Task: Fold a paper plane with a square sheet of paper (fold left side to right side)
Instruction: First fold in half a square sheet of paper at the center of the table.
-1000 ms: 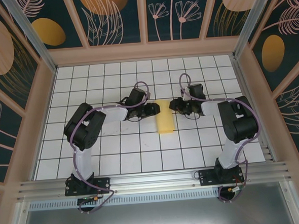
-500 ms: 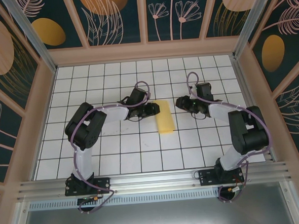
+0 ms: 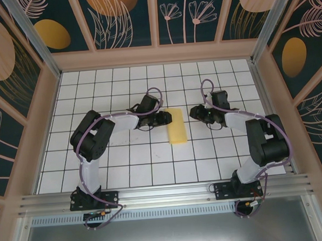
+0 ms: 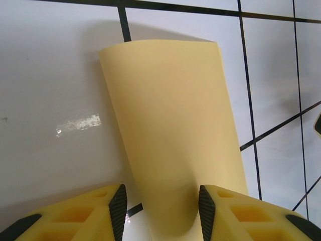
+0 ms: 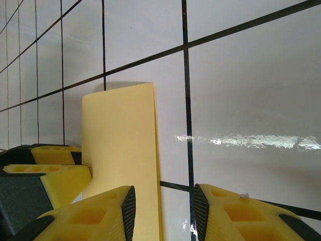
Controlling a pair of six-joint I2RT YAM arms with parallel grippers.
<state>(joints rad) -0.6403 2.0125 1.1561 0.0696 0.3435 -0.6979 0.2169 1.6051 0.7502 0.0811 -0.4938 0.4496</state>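
The square sheet of paper (image 3: 177, 125) lies on the white grid table, folded in half into a narrow yellow strip. Its left long side is a soft, rounded fold. My left gripper (image 3: 167, 117) is at that fold. In the left wrist view the paper (image 4: 170, 115) bulges up between the left gripper's (image 4: 161, 211) open jaws without being pinched. My right gripper (image 3: 194, 113) hovers just off the strip's right edge, open. In the right wrist view the paper's (image 5: 120, 145) layered loose edge runs between the right gripper's (image 5: 164, 211) jaws, close to the left pad.
White tiles with black grid lines (image 3: 152, 154) surround the strip. A wooden frame (image 3: 157, 55) with patterned panels walls in the back and both sides. The left gripper's yellow fingers (image 5: 55, 170) show beside the paper in the right wrist view.
The right arm has swung its elbow outward and its gripper has backed a little to the right of the paper. The left gripper's jaws have narrowed slightly around the fold. The paper stays put.
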